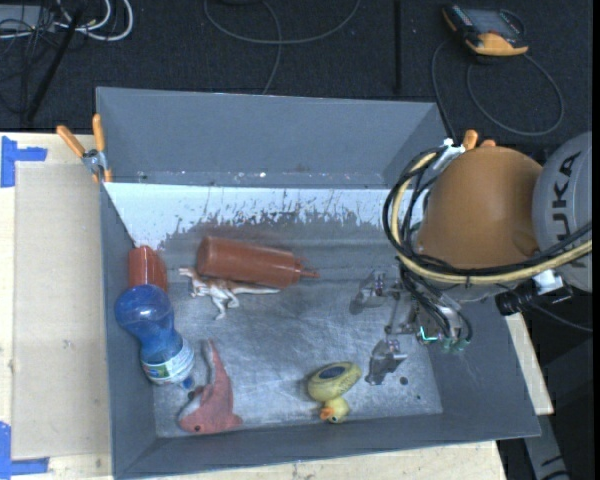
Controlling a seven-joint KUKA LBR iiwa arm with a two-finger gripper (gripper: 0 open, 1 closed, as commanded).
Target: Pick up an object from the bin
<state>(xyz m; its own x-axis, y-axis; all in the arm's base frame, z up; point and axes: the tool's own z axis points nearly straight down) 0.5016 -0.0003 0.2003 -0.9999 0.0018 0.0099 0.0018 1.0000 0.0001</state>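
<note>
My gripper (377,327) hangs over the right part of the bin floor, under the arm's orange cover. It is open: one fingertip (366,296) points toward the back and the other toward the front, with bare floor between them. A yellow toy duck (332,381) lies just left of the front fingertip, near the front wall, apart from it. A red-brown bottle (248,262) lies on its side left of the gripper, its neck pointing toward it.
A white toy lizard (216,290) lies in front of the red-brown bottle. On the left side are an orange cup (146,265), a blue plastic bottle (154,333) and a pink toy (212,402). Bare floor lies mid-bin.
</note>
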